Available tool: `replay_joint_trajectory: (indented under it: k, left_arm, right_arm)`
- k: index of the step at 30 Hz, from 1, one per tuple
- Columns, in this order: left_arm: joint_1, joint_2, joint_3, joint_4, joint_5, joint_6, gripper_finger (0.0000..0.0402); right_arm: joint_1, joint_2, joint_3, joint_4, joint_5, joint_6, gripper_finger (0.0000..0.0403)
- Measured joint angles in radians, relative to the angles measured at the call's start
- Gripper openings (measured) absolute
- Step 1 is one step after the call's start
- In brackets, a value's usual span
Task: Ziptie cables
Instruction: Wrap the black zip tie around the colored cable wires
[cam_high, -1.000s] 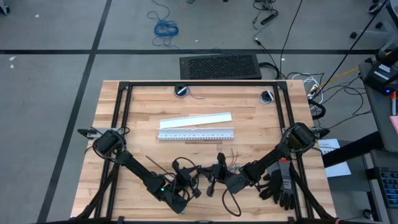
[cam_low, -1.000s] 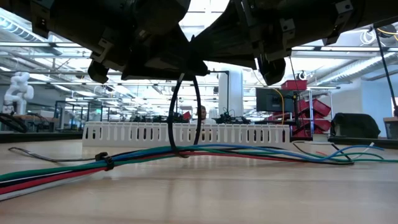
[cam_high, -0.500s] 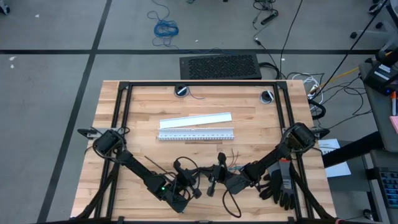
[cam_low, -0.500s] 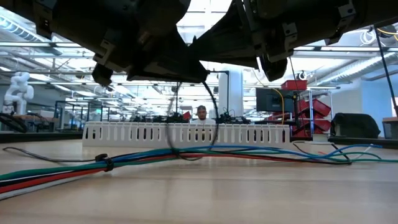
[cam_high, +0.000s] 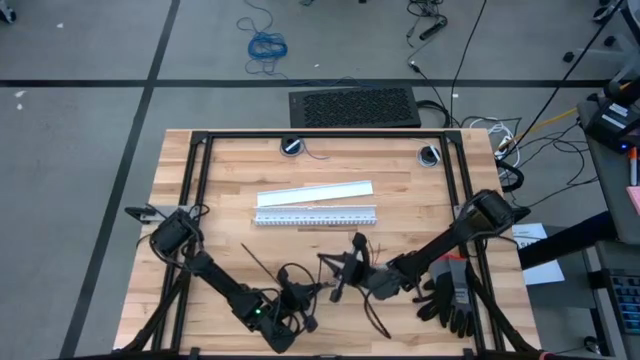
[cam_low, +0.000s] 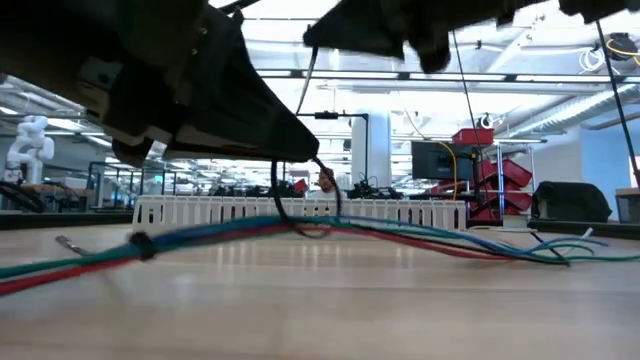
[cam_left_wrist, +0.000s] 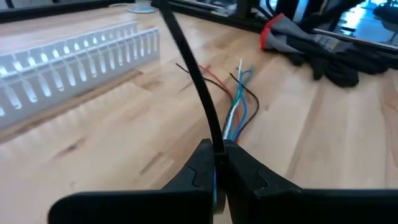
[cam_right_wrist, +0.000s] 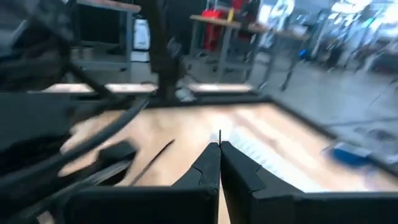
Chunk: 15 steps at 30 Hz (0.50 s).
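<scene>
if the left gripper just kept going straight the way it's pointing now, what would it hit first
Probably the loose ends of the cables on the table. The left gripper, shut on a ziptie, points along the bundle toward those ends. The black gloves lie farther off and to one side, though depth is hard to judge.

on my wooden table (cam_high: 220, 190), a white slotted strip (cam_high: 316, 216) lies just beside a flat white strip (cam_high: 314, 193). black gloves (cam_high: 452, 296) sit near the right edge. beyond the table, a dark mat (cam_high: 354, 106) and a blue coiled cord (cam_high: 267, 45) lie on the floor.
</scene>
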Motion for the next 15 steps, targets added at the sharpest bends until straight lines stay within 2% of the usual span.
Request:
replay_joint_trajectory:
  k: [3,8,15]
  left_arm:
    - [-0.008,0.001,0.0,-0.001,0.015,0.0,0.0016]
    - [-0.013,0.001,0.0,-0.003,0.107,0.007,0.0016]
    - [-0.036,0.013,-0.001,-0.01,0.252,0.01,0.0016]
  right_arm:
    - [-0.014,-0.055,0.0,0.001,0.009,-0.09,0.0]
    - [-0.049,-0.125,0.0,-0.033,0.009,-0.196,0.0]
    - [-0.153,-0.167,0.002,-0.191,0.027,-0.214,0.0]
